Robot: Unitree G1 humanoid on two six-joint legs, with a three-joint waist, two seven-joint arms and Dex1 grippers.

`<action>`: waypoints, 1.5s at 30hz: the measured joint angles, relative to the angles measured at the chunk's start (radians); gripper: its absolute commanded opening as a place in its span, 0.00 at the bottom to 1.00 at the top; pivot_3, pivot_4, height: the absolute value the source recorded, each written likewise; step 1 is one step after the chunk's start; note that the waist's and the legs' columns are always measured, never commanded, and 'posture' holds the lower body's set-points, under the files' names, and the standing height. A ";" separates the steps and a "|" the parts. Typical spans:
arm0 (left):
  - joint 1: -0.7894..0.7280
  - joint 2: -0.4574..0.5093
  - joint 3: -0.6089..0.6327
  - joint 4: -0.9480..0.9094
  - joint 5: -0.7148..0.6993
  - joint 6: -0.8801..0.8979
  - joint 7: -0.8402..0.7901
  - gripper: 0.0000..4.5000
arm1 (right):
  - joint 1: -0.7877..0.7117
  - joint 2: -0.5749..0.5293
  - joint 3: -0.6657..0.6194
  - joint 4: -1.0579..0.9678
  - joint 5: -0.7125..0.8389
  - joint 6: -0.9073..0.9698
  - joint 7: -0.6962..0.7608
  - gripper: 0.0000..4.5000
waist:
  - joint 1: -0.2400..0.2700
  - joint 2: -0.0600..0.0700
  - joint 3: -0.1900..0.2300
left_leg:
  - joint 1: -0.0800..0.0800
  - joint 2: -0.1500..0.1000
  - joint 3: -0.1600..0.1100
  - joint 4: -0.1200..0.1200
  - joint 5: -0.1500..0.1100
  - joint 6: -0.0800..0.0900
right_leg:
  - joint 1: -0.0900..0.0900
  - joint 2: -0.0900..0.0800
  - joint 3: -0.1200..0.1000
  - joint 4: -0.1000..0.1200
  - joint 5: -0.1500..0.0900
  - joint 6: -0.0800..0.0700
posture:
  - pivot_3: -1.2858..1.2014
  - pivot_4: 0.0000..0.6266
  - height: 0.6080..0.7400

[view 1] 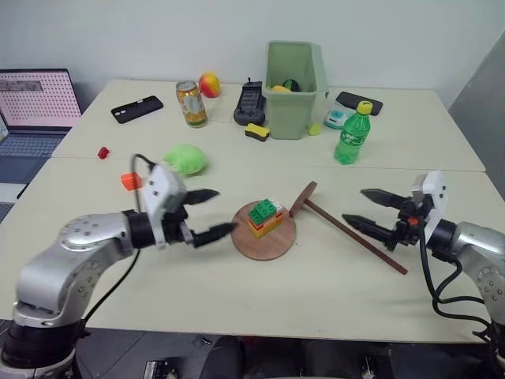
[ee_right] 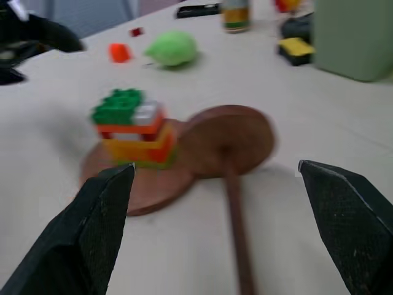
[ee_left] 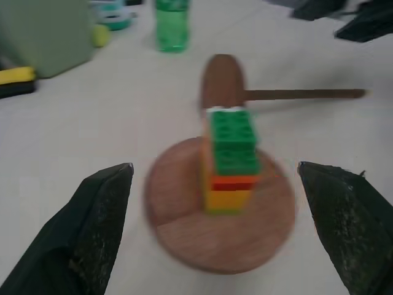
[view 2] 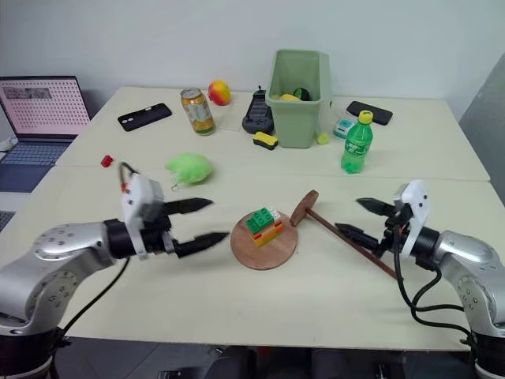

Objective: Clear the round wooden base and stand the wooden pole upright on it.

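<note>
Left gripper (view 1: pixel 207 213) stands with fingers spread wide, holding nothing; right gripper (view 1: pixel 371 211) likewise spread and empty. Both hang above the table (view 1: pixel 237 300), facing each other. Between them lies the round wooden base (view 1: pixel 264 235), just beyond the left fingertips, with a stack of toy bricks (view 1: pixel 264 215) on it. The wooden pole (view 1: pixel 347 230) lies flat, its disc end tilted against the base's rim, its rod running under the right gripper. Well beyond both grippers, a green bin (view 1: pixel 293 77) holds a yellow item and a dark one, not identifiable.
</note>
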 measured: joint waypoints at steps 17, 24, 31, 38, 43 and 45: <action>-0.077 -0.218 -0.211 0.276 0.274 -0.240 0.060 0.90 | 0.136 0.017 -0.003 -0.251 0.094 0.054 -0.158 1.00 | 0.002 -0.001 0.000 | 0.000 -0.001 0.000 0.001 0.000 0.000 | 0.000 0.001 0.000 0.000 0.000 0.000 | 0.52 0.24 1.00; -0.077 -0.239 -0.214 0.281 0.280 -0.248 0.045 0.57 | 0.155 0.015 -0.012 -0.269 0.099 0.050 -0.188 1.00 | 0.002 -0.001 0.000 | 0.000 -0.001 0.000 0.001 0.000 0.000 | 0.000 0.001 0.000 0.000 0.000 0.000 | 0.52 0.24 1.00; -0.078 -0.246 -0.217 0.280 0.306 -0.250 0.046 0.34 | 0.163 0.015 -0.012 -0.273 0.096 0.036 -0.197 1.00 | 0.002 -0.001 0.000 | 0.000 -0.001 0.000 0.001 0.000 0.000 | 0.000 0.002 0.000 0.000 0.000 0.000 | 0.52 0.24 1.00; -0.080 -0.247 -0.217 0.280 0.316 -0.253 0.045 0.34 | 0.148 0.015 -0.002 -0.266 0.086 0.019 -0.188 1.00 | 0.002 -0.001 0.000 | 0.000 -0.001 0.000 0.001 0.000 0.000 | 0.000 0.002 0.000 0.000 0.000 0.000 | 0.52 0.24 1.00; -0.108 -0.243 -0.097 0.275 0.260 -0.148 0.120 0.34 | 0.084 0.019 0.041 -0.234 0.096 0.014 -0.160 1.00 | -0.001 -0.001 0.001 | 0.000 0.000 -0.001 0.001 0.000 0.000 | 0.000 0.002 -0.001 0.000 0.000 0.000 | 0.52 0.24 1.00; -0.152 -0.210 0.034 0.282 0.235 -0.101 0.193 0.34 | 0.024 0.027 0.077 -0.220 0.107 0.013 -0.141 1.00 | -0.006 -0.003 0.001 | 0.000 0.000 -0.001 0.001 0.000 0.000 | 0.000 0.002 -0.001 0.000 0.000 0.000 | 0.52 0.24 1.00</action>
